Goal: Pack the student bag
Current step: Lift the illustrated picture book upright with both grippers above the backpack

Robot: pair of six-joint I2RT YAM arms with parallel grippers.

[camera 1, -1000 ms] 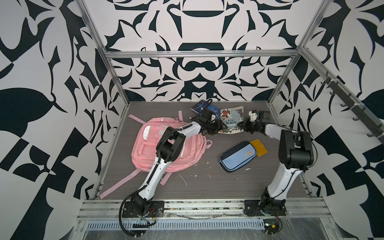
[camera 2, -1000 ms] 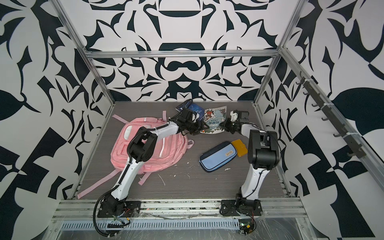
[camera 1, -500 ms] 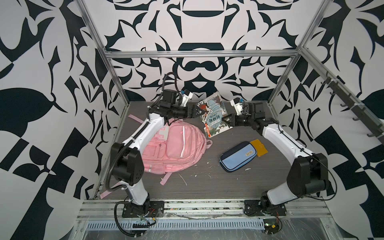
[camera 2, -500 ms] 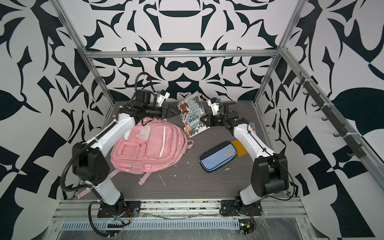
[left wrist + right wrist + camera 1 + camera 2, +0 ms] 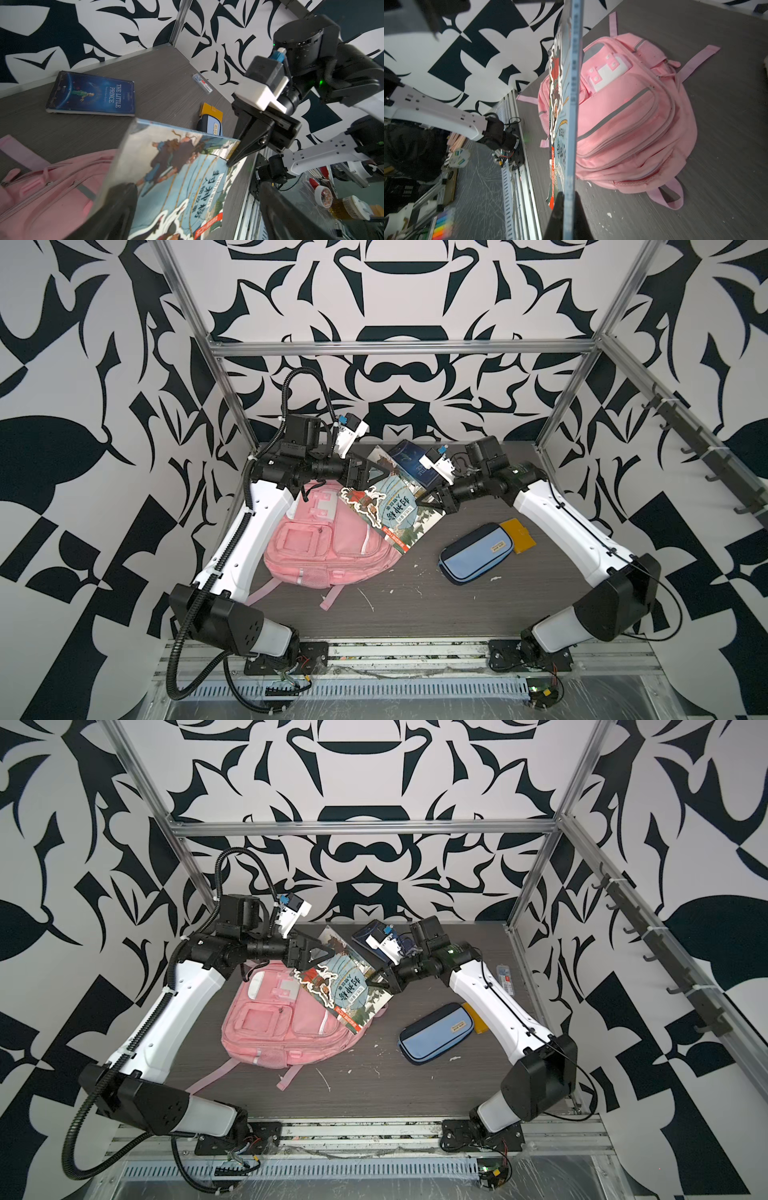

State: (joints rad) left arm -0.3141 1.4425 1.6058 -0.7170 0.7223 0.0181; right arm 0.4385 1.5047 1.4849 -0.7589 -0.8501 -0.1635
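One large pink fabric backpack [image 5: 328, 547] is laid flat on the dark surface [image 5: 415, 614], left of centre. Two books are counted: an illustrated paperback [image 5: 390, 510], pinched by the right fingers [image 5: 557, 214] and tilted over the backpack, lifted since a second ago, and a dark-blue paperback [image 5: 91, 93] behind. One light-blue pencil case [image 5: 478, 551] is seen. The left fingers [image 5: 118, 207] are spread wide.

White arm links [image 5: 257, 531] join black motor housings [image 5: 224, 622], with a ribbed black cable [image 5: 284, 402] and seemingly green indicator lights [image 5: 321, 82].
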